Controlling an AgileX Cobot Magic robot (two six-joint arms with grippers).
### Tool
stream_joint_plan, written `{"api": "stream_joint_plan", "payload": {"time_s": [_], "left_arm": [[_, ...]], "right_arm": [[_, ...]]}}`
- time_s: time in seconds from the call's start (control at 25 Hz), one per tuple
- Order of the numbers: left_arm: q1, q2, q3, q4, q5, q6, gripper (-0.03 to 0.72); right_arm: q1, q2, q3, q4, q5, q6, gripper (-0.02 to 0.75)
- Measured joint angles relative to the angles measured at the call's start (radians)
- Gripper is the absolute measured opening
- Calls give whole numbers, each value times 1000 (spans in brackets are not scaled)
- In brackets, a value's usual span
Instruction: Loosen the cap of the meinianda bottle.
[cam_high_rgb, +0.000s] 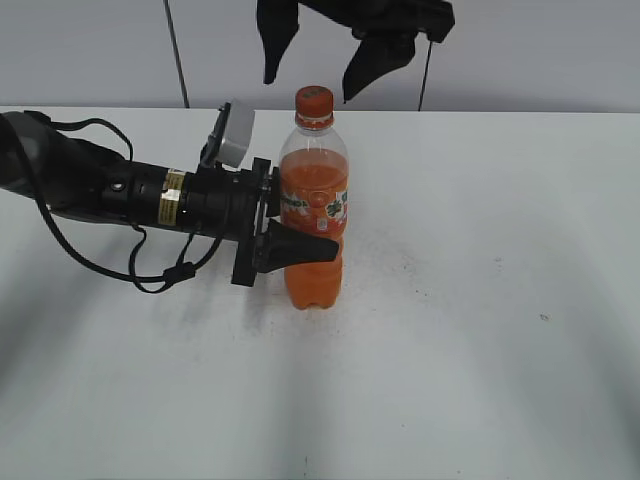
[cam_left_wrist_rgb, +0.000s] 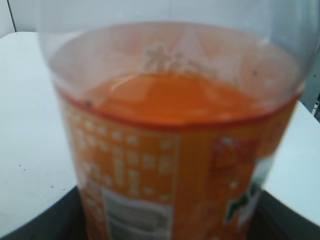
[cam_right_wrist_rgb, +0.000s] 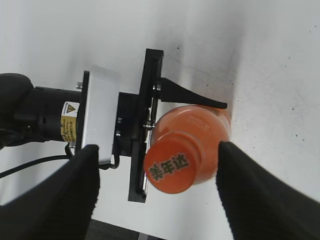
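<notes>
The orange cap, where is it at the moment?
The cap is on top of the meinianda bottle, which stands just left of centre on the white table in the exterior view, held at its label by the left gripper. The open right gripper hovers above it.

Bottle (cam_high_rgb: 315, 205) upright on the table, cap (cam_high_rgb: 314, 100) on.

Clear plastic, orange drink filling it to the shoulder, orange-green-white label at mid-body, ribbed base. The small orange cap sits screwed on top, green characters printed across it.
</notes>
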Motion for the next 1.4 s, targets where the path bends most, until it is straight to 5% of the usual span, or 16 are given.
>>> {"api": "stream_joint_plan", "payload": {"time_s": [0.88, 1.4], "left_arm": [[0, 0, 0, -4, 1, -1, 428], [0, 0, 0, -7, 3, -1, 428]], "right_arm": [[21, 32, 0, -15, 1, -1, 500], [21, 33, 0, -25, 8, -39, 389]]}}
